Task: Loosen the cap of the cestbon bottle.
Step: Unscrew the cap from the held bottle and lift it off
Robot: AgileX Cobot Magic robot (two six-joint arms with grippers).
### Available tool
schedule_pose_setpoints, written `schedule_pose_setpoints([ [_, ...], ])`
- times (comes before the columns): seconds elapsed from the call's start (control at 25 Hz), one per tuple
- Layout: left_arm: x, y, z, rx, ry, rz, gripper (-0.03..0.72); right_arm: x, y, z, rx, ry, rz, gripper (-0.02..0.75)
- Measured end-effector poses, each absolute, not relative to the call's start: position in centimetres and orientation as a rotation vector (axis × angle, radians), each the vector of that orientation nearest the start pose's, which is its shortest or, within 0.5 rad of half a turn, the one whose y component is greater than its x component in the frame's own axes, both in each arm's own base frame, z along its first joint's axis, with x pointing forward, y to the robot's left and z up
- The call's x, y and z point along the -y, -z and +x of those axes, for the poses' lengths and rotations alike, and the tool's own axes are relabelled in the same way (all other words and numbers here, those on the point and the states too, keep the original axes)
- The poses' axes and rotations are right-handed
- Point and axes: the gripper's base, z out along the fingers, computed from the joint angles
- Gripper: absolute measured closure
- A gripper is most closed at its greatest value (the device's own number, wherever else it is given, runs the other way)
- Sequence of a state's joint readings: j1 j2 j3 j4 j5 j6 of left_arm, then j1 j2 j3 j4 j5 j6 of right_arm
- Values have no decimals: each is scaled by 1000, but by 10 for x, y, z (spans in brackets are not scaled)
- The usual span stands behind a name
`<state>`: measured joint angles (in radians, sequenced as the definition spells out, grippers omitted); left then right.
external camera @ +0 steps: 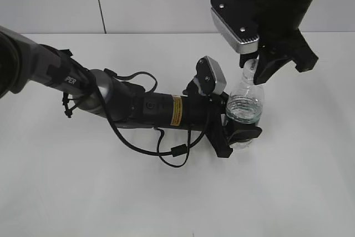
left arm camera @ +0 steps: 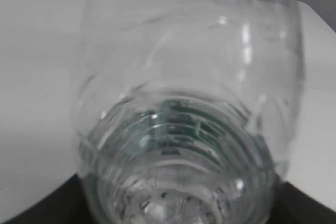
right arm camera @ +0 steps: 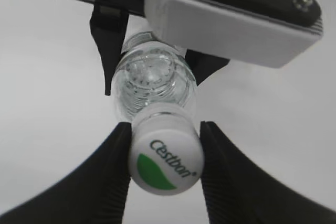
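The cestbon bottle (external camera: pixel 246 101) stands upright on the white table, clear, with water in it and no label band. My left gripper (external camera: pixel 242 130) is shut on its lower body from the left; in the left wrist view the bottle (left arm camera: pixel 189 77) fills the frame, with dark fingers (left arm camera: pixel 26 211) at the bottom corners. From above, my right gripper (right arm camera: pixel 165 129) is shut on the white cap (right arm camera: pixel 167 161), which bears a green patch and "Cestbon" lettering. Both black fingers (right arm camera: pixel 107 177) press the cap's sides. In the exterior view the right gripper (external camera: pixel 256 70) covers most of the cap.
The white table (external camera: pixel 83 192) runs back to a pale wall. A black cable loop (external camera: pixel 173 156) hangs under the left arm. The left arm's grey wrist camera housing (right arm camera: pixel 226 24) sits just above the bottle in the right wrist view.
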<state>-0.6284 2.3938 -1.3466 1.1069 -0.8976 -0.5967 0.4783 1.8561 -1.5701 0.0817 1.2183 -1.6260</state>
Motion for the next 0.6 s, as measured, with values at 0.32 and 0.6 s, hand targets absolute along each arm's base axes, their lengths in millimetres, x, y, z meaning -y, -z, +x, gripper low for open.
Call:
schedule_pose_setpoints([
  [0.32,318,-65,329,-1518,989,1336,279,-184,-267,334,-1393,11,-2602,438],
  [0.6,317,-65,329,-1524,997,1333,279,-186,-278,337,-1377,24,-2583,444],
])
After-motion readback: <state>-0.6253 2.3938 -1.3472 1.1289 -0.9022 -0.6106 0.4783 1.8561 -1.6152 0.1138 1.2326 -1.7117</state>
